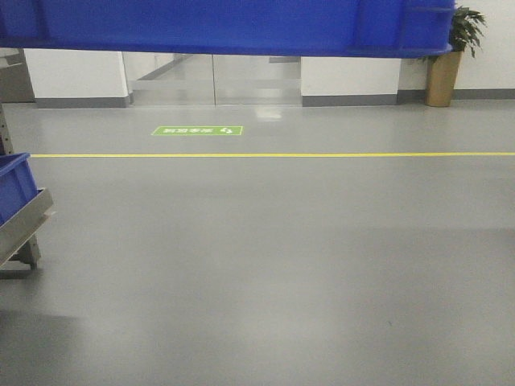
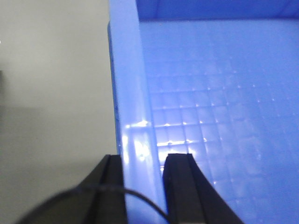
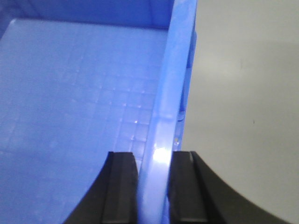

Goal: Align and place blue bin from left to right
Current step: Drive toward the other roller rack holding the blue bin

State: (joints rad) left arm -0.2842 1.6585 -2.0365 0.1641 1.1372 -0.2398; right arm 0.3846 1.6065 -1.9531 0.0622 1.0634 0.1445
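Only the lower band of the blue bin shows in the front view. It spans the top of the frame and its upper part is cut off, so it seems to hang clear of the floor. The arms are hidden there. In the wrist views, the left gripper is clamped on the bin's left wall, one black finger inside and one outside. The right gripper pinches the right wall the same way. The bin's gridded bottom is blurred.

The grey floor carries a yellow line and a green marking, whose writing is unreadable. Glass doors stand far off, with a potted plant far right. At near left, a smaller blue tub sits on a metal cart, both cropped.
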